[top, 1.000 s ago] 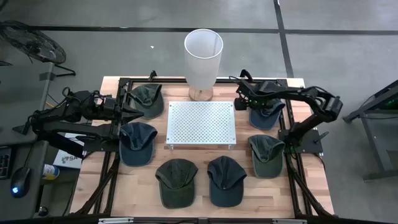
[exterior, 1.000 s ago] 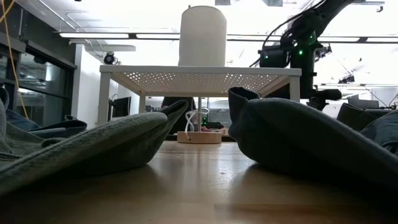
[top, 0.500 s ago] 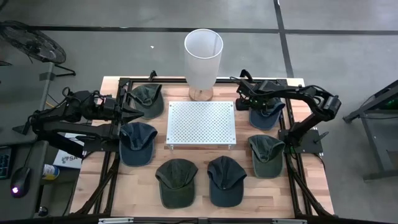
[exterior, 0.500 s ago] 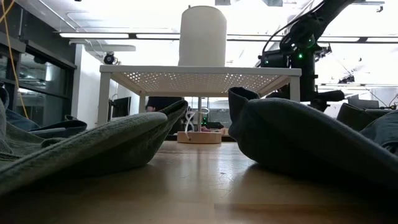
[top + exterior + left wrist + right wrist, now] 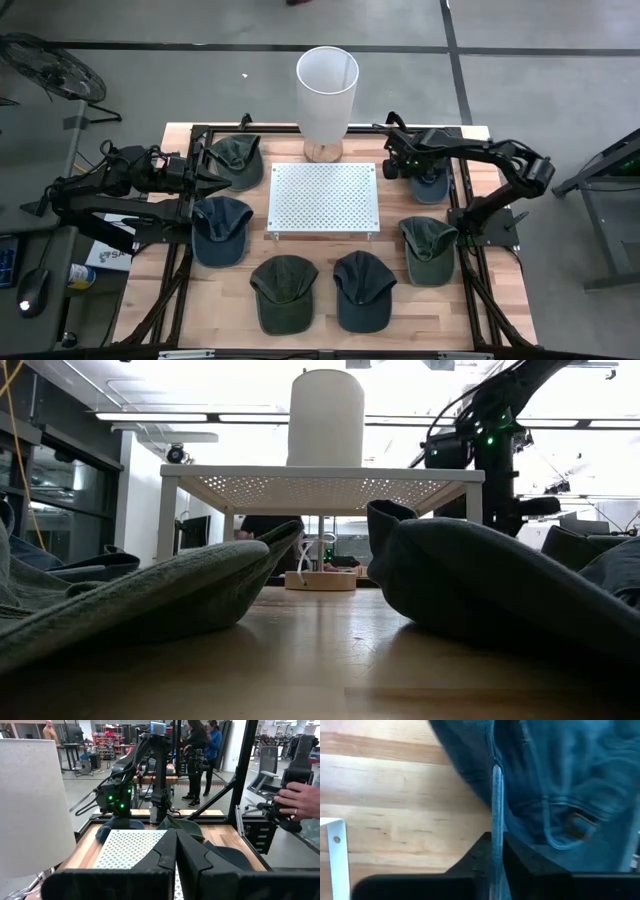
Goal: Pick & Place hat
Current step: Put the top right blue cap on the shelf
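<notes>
A blue hat lies on the wooden table at the far right. My right gripper stands over its edge on the side toward the white perforated stand and is shut on it. In the right wrist view the blue hat fills the right half of the picture, its back strap buckle showing. My left gripper waits shut at the table's left, between a green hat and a blue hat. My right gripper pinches a thin edge of the blue hat between its two fingers, on the side toward the white stand. The fingers come from above, pointing down. The edge stands up between them; the rest of the hat lies on the table.
A white cylinder stands on a wooden foot behind the stand. More hats lie along the near side: green, blue, green. A person's hand shows beyond the table in the left wrist view.
My right gripper has shifted slightly toward the blue hat and has shut, taking hold of its edge. The hat's outline has drawn in a little toward the fingers.
</notes>
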Robot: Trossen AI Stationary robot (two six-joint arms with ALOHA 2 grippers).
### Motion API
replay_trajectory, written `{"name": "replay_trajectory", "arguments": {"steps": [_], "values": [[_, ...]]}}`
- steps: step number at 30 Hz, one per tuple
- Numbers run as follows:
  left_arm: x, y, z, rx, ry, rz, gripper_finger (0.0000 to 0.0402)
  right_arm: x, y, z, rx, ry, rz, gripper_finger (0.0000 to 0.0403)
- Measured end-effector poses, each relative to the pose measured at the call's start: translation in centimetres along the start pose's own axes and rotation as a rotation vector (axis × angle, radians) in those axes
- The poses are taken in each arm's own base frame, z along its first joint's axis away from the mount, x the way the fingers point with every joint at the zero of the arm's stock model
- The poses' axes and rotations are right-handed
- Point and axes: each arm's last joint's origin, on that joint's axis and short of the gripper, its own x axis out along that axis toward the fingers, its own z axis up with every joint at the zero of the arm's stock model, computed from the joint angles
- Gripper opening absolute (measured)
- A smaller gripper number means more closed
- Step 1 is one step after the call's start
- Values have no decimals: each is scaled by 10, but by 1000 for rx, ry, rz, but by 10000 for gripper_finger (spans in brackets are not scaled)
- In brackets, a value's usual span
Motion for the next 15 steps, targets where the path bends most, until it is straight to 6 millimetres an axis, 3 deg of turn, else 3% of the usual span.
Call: {"name": "replay_trajectory", "arguments": {"steps": [8,15], "values": [[0,0,0,0,0,0,3,-43,-28,-14,68,-57,62,8],[0,0,0,0,0,0,3,-88,-61,-44,116,-123,215,6]]}}
